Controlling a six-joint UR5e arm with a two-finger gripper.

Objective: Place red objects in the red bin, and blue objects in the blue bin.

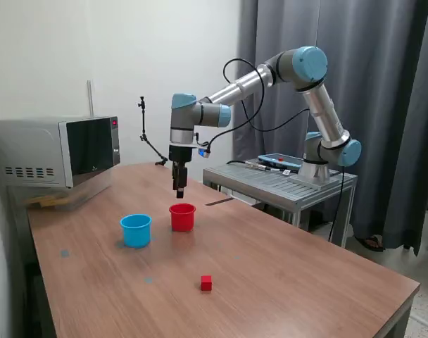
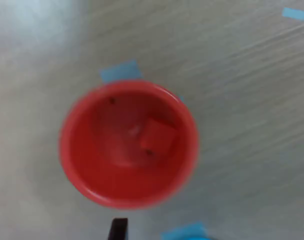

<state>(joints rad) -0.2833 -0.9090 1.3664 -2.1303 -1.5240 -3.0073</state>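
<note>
The red cup (image 1: 182, 217) stands near the middle of the wooden table, with the light blue cup (image 1: 136, 230) just to the exterior view's left of it. My gripper (image 1: 179, 189) hangs straight above the red cup, clear of its rim. In the wrist view the red cup (image 2: 92, 165) is in full view and one red cube (image 2: 157, 137) lies inside it. My gripper (image 2: 213, 234) shows only as two dark fingertips (image 2: 118, 230) set wide apart, with nothing between them. A second red cube (image 1: 206, 283) lies on the table nearer the front edge. No blue cubes are in view.
A microwave (image 1: 55, 151) sits at the table's back, on the exterior view's left. A metal cart (image 1: 284, 184) carrying the arm's base stands behind the table on the exterior view's right. A thin stand (image 1: 145, 130) rises at the back. Blue tape marks (image 2: 121, 71) dot the tabletop.
</note>
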